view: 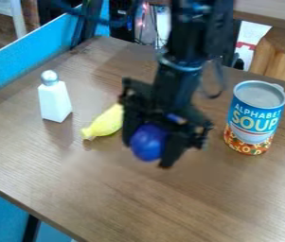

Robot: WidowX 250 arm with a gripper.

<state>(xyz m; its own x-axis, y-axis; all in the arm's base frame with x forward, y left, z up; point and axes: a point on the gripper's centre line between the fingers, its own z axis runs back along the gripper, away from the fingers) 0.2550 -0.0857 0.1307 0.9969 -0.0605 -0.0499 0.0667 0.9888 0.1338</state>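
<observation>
End effector (147, 153): clamped around blue ball (149, 141).
Slip risk: rounded surface, if pinched off-centre.
Yellow toy (106, 123): may be knocked by low leftward travel.

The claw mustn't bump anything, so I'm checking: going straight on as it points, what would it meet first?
Probably the brown tabletop, below the claw and its blue ball; the height is unclear.
</observation>
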